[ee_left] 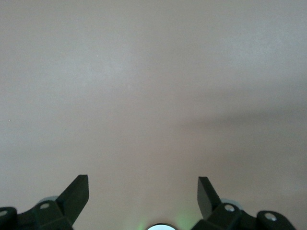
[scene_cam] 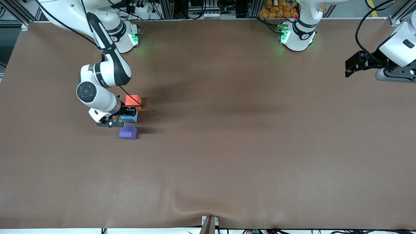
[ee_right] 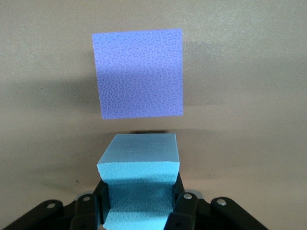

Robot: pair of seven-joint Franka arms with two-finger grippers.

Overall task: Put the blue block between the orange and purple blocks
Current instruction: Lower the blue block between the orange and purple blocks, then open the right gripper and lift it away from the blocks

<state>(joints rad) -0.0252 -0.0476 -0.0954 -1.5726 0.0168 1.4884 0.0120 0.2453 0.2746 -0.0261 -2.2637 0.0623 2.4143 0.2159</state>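
Note:
My right gripper [scene_cam: 127, 114] is shut on the light blue block [scene_cam: 130, 118] and holds it low over the table. The blue block sits between the orange block [scene_cam: 133, 100], which is farther from the front camera, and the purple block [scene_cam: 128, 133], which is nearer. In the right wrist view the blue block [ee_right: 139, 160] fills the closed jaws of the right gripper [ee_right: 138, 203], with the purple block [ee_right: 139, 72] a small gap away. The orange block is hidden there. My left gripper [scene_cam: 347, 69] is open and empty, waiting over the left arm's end of the table [ee_left: 143, 184].
The brown table cover [scene_cam: 227, 146] is bare around the three blocks. The right arm's elbow and forearm [scene_cam: 97, 87] hang over the table beside the blocks. The two arm bases [scene_cam: 297, 35] stand along the table's edge farthest from the front camera.

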